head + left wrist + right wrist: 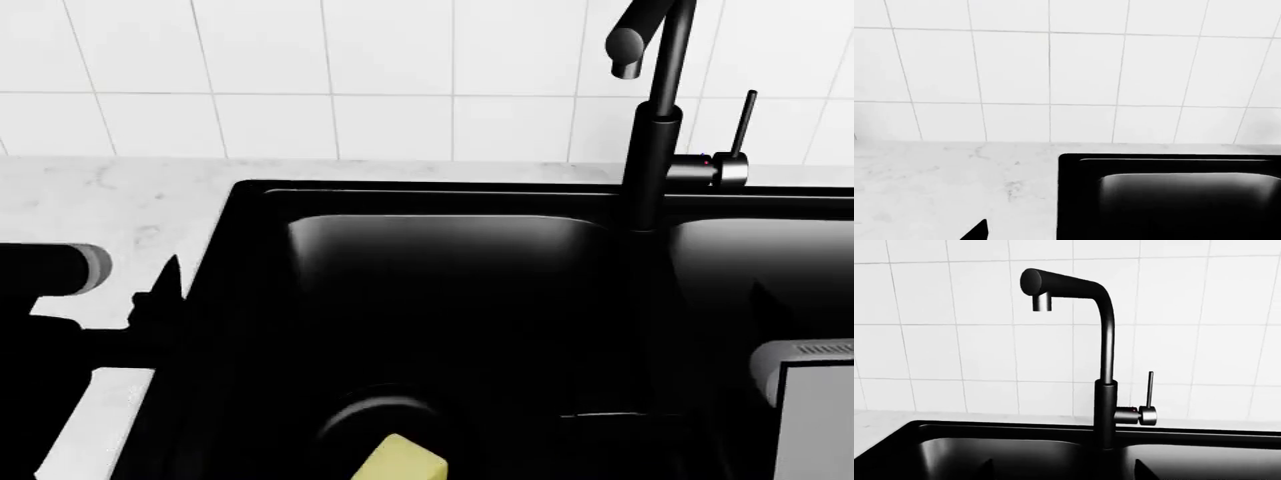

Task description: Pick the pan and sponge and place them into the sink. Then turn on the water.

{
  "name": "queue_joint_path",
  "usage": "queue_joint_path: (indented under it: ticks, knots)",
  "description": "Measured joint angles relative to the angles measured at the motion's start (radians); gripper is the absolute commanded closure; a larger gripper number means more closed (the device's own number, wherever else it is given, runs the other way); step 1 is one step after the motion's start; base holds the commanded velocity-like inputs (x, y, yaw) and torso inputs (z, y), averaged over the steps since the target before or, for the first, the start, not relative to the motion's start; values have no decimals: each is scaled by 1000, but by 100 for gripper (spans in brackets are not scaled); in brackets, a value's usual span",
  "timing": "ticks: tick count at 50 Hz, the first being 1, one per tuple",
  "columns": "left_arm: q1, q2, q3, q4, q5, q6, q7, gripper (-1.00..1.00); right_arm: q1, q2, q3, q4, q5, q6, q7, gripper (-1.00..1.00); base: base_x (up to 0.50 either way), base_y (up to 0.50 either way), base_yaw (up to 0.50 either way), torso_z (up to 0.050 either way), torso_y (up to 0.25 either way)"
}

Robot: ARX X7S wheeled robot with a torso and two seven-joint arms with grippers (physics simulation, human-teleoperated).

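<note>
Only head view shows sponge (pixel 400 460) in sink (pixel 254 200); wrists don't.

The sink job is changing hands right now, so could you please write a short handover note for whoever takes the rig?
Left hand: over the counter beside the sink; only a dark tip shows, so its state cannot be told.
Right hand: only its finger tips show, apart, nothing between them, facing the faucet.
Sponge: in the left basin, resting on a dark round shape, apparently the pan.
Done: sponge in, pan apparently in.
Left: turn on the water. No stream at the spout; the lever stands upright.
</note>
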State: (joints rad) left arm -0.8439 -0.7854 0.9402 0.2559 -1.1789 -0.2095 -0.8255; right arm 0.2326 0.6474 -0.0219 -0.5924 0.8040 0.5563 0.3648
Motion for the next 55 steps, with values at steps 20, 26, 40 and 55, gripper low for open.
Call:
queue_joint_path:
  ticks: [20,26,40,55]
  knots:
    - [84,-68,-3,38,73,73,-4,-100,-5,11,-12,-4,-20,4,8,-100,2,-290,0,0,0]
    - [88,-81,-3,54,80,71,-11,-100,-7,13,-14,-7,-22,2,6,-100,71,-292,0,0,0]
    - [99,-101,-7,59,87,79,-7,-100,-2,14,-25,-9,-25,2,3,-100,87,-289,0,0,0]
    - [97,-102,-11,45,92,79,4,-100,2,13,-34,-8,-29,3,6,-100,92,-215,0,0,0]
